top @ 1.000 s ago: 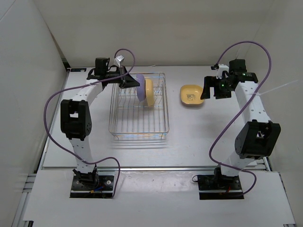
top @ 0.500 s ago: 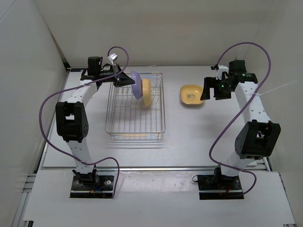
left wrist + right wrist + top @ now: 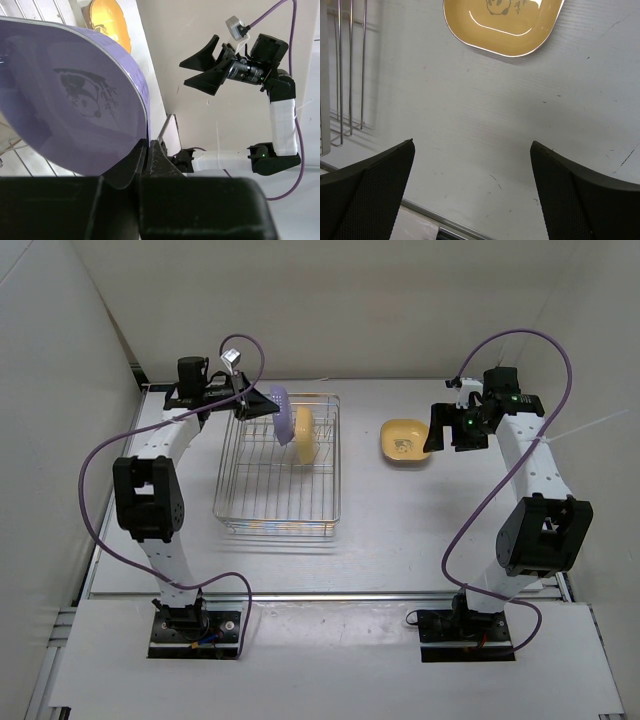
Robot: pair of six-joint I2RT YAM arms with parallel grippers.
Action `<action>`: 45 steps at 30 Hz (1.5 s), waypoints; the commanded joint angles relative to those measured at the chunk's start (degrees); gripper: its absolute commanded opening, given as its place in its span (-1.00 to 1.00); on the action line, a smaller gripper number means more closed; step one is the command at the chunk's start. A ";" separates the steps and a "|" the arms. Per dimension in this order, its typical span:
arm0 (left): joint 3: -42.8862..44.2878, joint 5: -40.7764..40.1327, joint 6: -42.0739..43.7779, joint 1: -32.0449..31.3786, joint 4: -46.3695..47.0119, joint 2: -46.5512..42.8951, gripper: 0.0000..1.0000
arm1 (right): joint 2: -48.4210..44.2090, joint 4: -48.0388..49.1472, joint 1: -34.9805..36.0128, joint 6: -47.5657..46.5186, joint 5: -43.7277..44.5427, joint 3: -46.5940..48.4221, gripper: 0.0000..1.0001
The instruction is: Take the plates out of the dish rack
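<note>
Fingertips [image 3: 131,165] of the left gripper [image 3: 258,404] are pinched narrow on the rim of the purple plate [image 3: 70,95], holding it on edge over the middle of the far part of the dish rack [image 3: 275,529]. Whether the plate's lower edge is clear of the wires cannot be told. It is a shallow rounded square of smooth, slightly glossy plastic, with a faint dark drawing printed on its inner face and a thin pale line along its rim.

Just beside it, inside the rack toward the far end, the upright yellow plate [image 3: 304,434] stands between the divider wires. The rack is a rectangular basket of thin, shiny silver wire with grid sides and an open floor.

To the right of the rack, well apart from it, the flat yellow plate [image 3: 502,25] lies on the table [image 3: 400,530], face up, amber with a white rim line and a small panda print. The right gripper [image 3: 472,144] hangs over the table just nearer than this plate, its dark textured fingers spread wide and holding nothing.

The table is matte white with fine scratches and specks. Plain white walls [image 3: 330,310] close it in on the left, far and right sides.
</note>
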 commanded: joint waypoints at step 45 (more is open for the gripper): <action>-4.68 -105.48 111.27 -72.22 -41.50 -18.37 -0.79 | -14.33 -4.22 26.98 -11.69 6.80 3.76 0.70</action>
